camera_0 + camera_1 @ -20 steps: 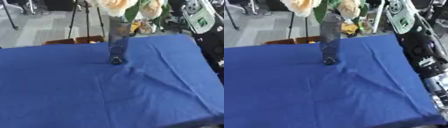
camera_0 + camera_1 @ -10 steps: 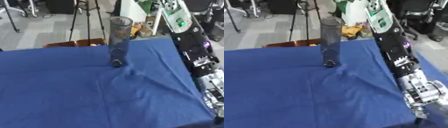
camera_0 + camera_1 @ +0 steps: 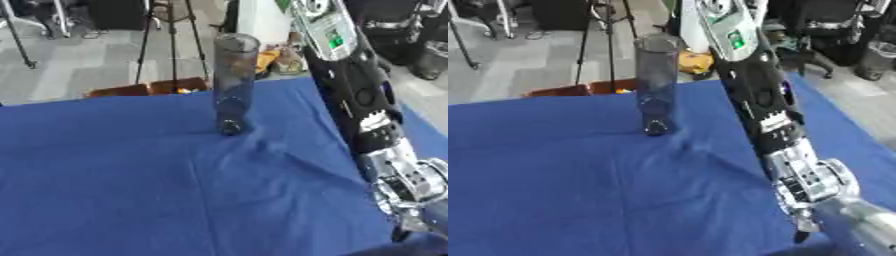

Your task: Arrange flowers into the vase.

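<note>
One tall vase [image 3: 234, 82] upright near blue tablecloth's [image 3: 122, 185] far edge, right hand's [image 3: 805, 227] fingers unclear.

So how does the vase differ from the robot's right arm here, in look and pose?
The vase is a dark, see-through tube; the right arm is solid black with silver joints near its lower end. The vase stands upright on the blue cloth; the arm slants across the view from the top toward the lower right corner. The vase holds no flowers, and the arm's hand is out of view. Both are long and narrow.
</note>
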Action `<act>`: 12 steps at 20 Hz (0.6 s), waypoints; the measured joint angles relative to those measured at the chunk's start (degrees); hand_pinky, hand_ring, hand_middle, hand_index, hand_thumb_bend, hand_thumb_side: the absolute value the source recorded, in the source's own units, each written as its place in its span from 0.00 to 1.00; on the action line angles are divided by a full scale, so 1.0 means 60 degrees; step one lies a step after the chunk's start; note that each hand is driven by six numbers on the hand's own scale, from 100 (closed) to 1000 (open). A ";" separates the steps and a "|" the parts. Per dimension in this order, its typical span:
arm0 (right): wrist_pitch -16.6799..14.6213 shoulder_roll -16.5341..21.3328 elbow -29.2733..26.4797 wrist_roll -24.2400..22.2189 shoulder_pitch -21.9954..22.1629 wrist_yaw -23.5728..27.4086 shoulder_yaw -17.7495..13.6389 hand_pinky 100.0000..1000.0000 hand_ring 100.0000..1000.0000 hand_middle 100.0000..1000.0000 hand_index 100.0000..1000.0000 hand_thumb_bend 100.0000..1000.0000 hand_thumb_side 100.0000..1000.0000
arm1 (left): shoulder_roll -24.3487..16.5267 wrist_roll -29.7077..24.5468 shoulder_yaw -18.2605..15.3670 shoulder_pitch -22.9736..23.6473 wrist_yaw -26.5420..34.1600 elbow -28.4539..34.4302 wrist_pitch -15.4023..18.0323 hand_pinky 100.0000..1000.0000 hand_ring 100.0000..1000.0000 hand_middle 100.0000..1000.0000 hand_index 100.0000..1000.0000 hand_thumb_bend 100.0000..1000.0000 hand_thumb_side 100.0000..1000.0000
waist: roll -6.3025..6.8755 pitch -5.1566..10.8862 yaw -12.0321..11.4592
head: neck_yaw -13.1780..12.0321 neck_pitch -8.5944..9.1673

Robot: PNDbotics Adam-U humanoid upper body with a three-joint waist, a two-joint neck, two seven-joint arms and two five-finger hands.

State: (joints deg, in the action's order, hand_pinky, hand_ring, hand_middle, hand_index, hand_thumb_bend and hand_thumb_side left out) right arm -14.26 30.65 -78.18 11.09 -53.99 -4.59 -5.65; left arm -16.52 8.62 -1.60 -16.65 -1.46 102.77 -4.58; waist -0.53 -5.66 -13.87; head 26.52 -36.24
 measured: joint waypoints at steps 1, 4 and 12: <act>0.0049 -0.0041 -0.0123 -0.0004 0.0000 0.0172 0.0000 0.00 0.01 0.00 0.03 0.00 0.23 | 0.0002 -0.0004 0.0004 -0.0009 0.0001 0.0000 0.0002 0.44 0.48 0.45 0.65 0.36 0.73 | 0.0011 0.0000 -0.0025 | 0.0056 0.0000; 0.0147 -0.0104 -0.0350 -0.0071 0.0008 0.0695 0.0002 0.00 0.01 0.00 0.03 0.00 0.23 | 0.0041 -0.0015 0.0050 -0.0015 0.0007 0.0000 0.0001 0.44 0.48 0.45 0.65 0.36 0.73 | 0.0016 0.0000 -0.0111 | 0.0174 0.0000; 0.0176 -0.0104 -0.0071 -0.0601 0.0215 0.2080 -0.0069 0.00 0.03 0.00 0.03 0.00 0.21 | 0.0085 -0.0060 0.0056 -0.0075 0.0055 0.0000 0.0010 0.44 0.48 0.45 0.65 0.36 0.73 | 0.0078 0.0000 -0.0299 | 0.0271 0.0002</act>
State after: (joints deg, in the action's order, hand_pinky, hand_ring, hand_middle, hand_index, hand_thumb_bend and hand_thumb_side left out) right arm -13.21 30.03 -78.61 7.49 -52.70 7.89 -6.07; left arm -16.01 8.26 -1.26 -17.09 -1.13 102.77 -4.52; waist -0.06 -5.66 -15.66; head 28.15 -36.23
